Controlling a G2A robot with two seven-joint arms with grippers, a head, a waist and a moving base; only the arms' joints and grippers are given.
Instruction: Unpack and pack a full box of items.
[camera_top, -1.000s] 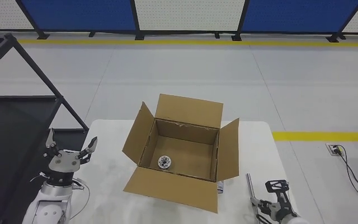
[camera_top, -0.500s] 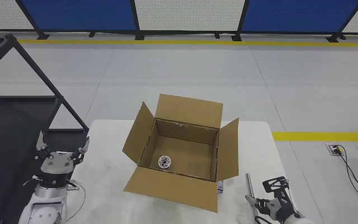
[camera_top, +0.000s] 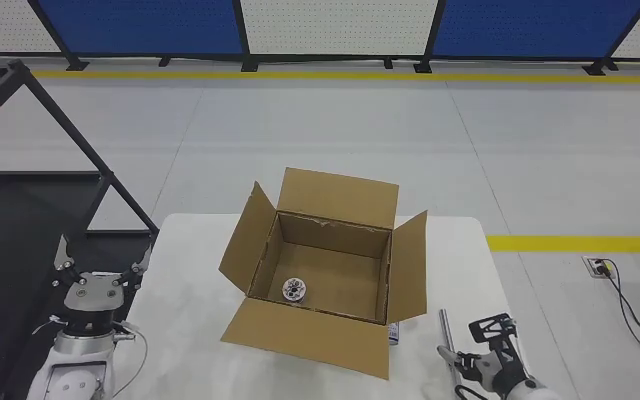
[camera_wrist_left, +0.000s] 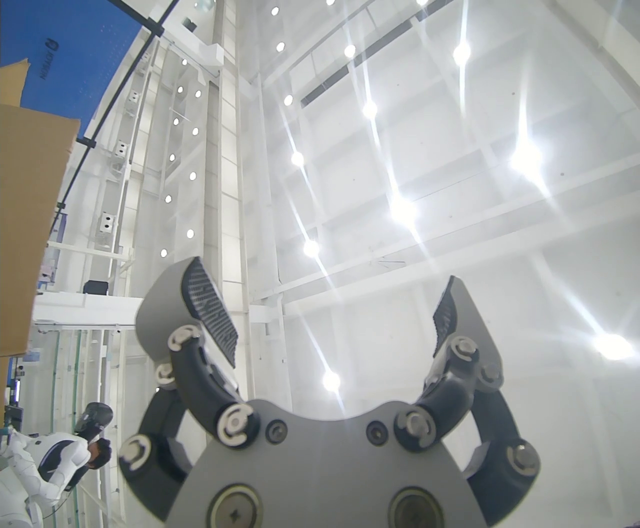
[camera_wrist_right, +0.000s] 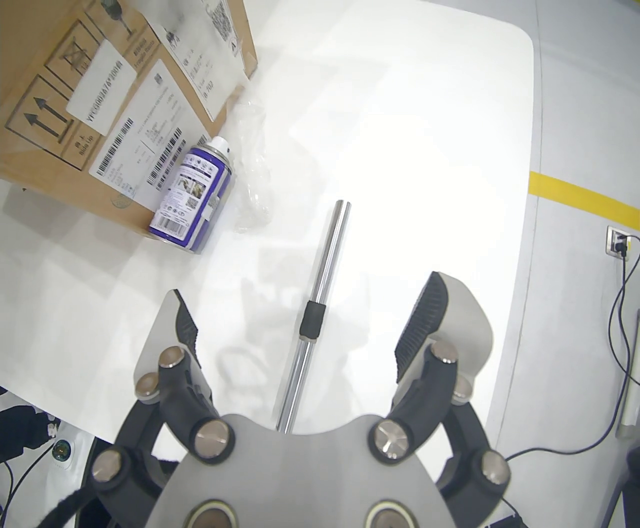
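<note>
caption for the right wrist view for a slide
Open right gripper above a metal rod, spray can beside the cardboard box.

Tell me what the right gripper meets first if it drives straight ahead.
Probably the metal rod lying on the white table, in line between the right gripper's open fingers; depth is unclear.

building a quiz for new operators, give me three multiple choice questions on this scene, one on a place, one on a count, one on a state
1. Where is the purple spray can? A inside the box; B on the table beside the box; C in a gripper.
2. How many items lie inside the box? A none; B one; C four.
3. What state is the right gripper in? A open and empty; B shut on the metal rod; C shut on the can.
Answers: 1 B, the can sits by the box's outer wall. 2 B, a single small round item on the box floor. 3 A, its fingers are spread, the rod lying on the table beneath.
</note>
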